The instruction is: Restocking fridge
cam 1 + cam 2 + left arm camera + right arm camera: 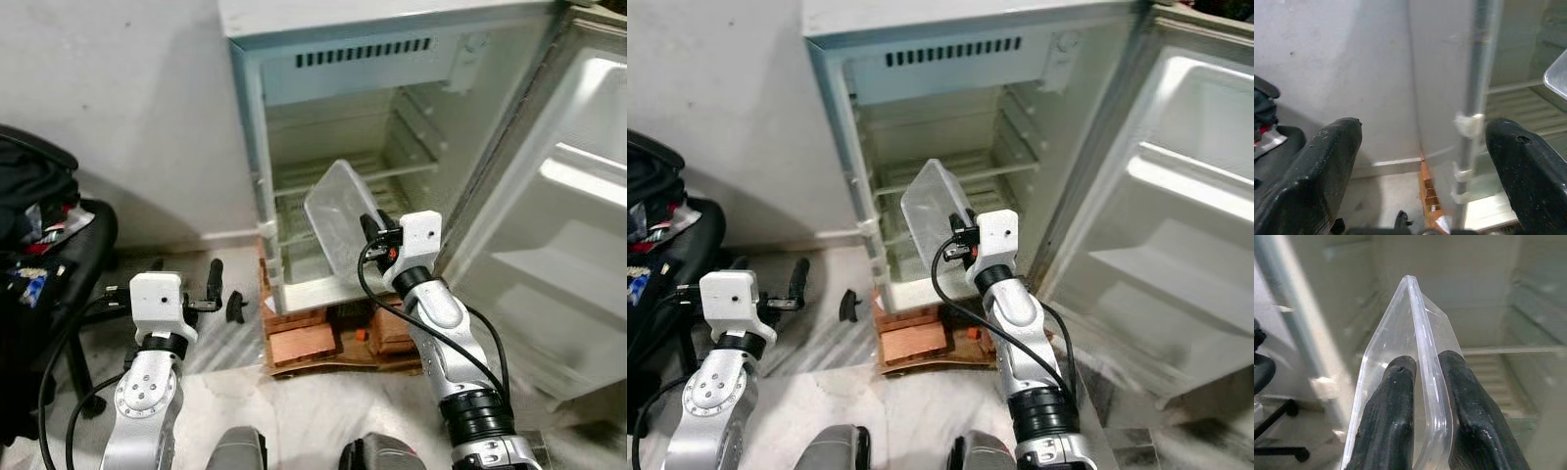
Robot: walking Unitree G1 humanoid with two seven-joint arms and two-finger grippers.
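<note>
Pinching the rim of a clear plastic tub (338, 220) in my right tool (1422, 377), I hold it tilted before the open fridge (343, 98). My left tool (223, 294) hangs spread. The thin grip could slip if the tub knocks a shelf (392, 171).

Both arms are silver metal, jointed in rounded segments. The left arm (145, 392) has a round disc joint with small screws; the right arm (446, 338) carries a ribbed black collar near its base. Each wrist ends in a white boxy housing. Black cables loop along both arms. The left tool (1415, 161) and right tool (1422, 382) have long, scuffed matte-black fingers (1388, 421).
</note>
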